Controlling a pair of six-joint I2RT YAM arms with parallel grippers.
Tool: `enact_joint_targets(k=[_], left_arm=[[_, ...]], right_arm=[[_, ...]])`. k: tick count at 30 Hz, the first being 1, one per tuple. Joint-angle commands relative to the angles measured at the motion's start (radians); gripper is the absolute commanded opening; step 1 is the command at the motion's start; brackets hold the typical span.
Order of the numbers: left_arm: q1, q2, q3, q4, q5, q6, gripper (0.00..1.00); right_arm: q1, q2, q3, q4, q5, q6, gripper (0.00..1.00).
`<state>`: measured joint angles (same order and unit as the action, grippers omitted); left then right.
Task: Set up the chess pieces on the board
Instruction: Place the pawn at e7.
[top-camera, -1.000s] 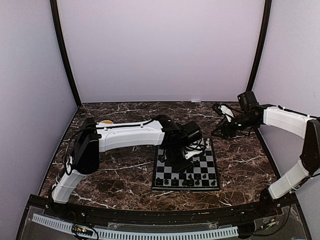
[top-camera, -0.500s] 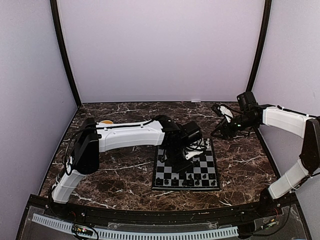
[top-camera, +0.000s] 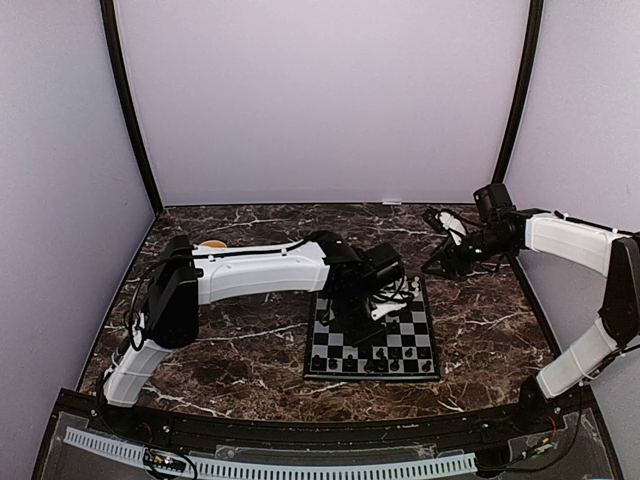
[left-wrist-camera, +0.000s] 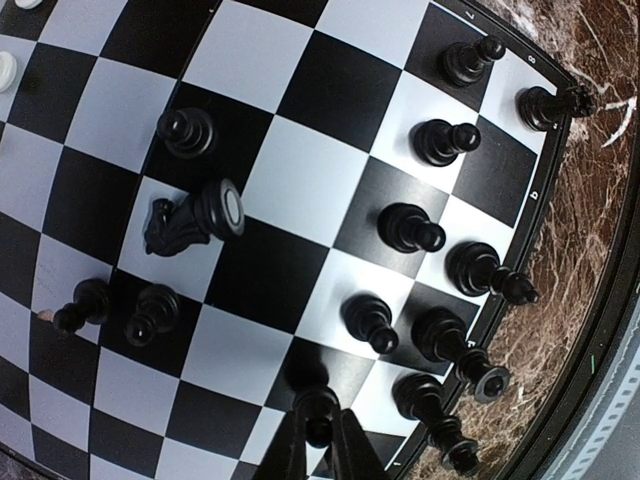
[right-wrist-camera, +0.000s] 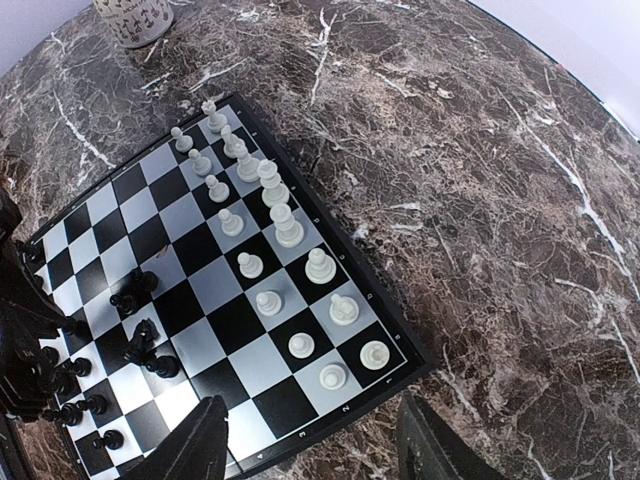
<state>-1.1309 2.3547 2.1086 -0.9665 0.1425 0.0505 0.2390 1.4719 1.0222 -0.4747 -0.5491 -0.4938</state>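
on the board (left-wrist-camera: 300, 90), left end effector (left-wrist-camera: 320, 435) (jaws together) pinches black piece (left-wrist-camera: 308, 382).

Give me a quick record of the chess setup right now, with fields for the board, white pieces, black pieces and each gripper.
board: flat on the marbled table
white pieces: two rows along one edge
black pieces: partly lined up at the opposite edge, some stray mid-board
black knight: lying on its side
left gripper: shut on a black piece near the board's edge
right gripper: open, empty, raised beside the board
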Motion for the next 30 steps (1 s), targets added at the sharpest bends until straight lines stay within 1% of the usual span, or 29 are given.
enact_joint_targets(k=[1,8,12,16,19,21,24,27,30], left_arm=[[-0.004,-0.019,-0.016,-0.005,0.019,0.018,0.12],[-0.004,-0.017,-0.018,-0.001,0.017,0.018,0.20],[-0.004,-0.019,0.002,-0.021,0.015,0.019,0.23],[-0.003,-0.040,0.071,-0.071,-0.025,0.022,0.27],[0.003,-0.088,0.096,-0.064,-0.058,0.030,0.31],[0.014,-0.111,0.087,-0.043,-0.080,0.030,0.34],[0.040,-0.112,0.066,-0.002,-0.088,0.008,0.32],[0.056,-0.096,0.055,0.033,-0.073,-0.033,0.25],[0.070,-0.084,0.048,0.066,-0.055,-0.062,0.23]], right_arm=[[0.008,0.007,0.007,0.000,-0.003,-0.008,0.59],[0.008,0.007,0.007,-0.001,-0.003,-0.008,0.59],[0.008,0.009,0.007,-0.001,-0.005,-0.008,0.59],[0.008,0.007,0.006,-0.001,-0.004,-0.009,0.58],[0.008,0.010,0.007,-0.001,-0.005,-0.008,0.58],[0.008,0.010,0.007,-0.002,-0.006,-0.009,0.58],[0.008,0.008,0.007,-0.002,-0.005,-0.012,0.58],[0.008,0.009,0.004,-0.002,-0.003,-0.014,0.58],[0.008,0.007,0.003,-0.001,-0.003,-0.014,0.58]])
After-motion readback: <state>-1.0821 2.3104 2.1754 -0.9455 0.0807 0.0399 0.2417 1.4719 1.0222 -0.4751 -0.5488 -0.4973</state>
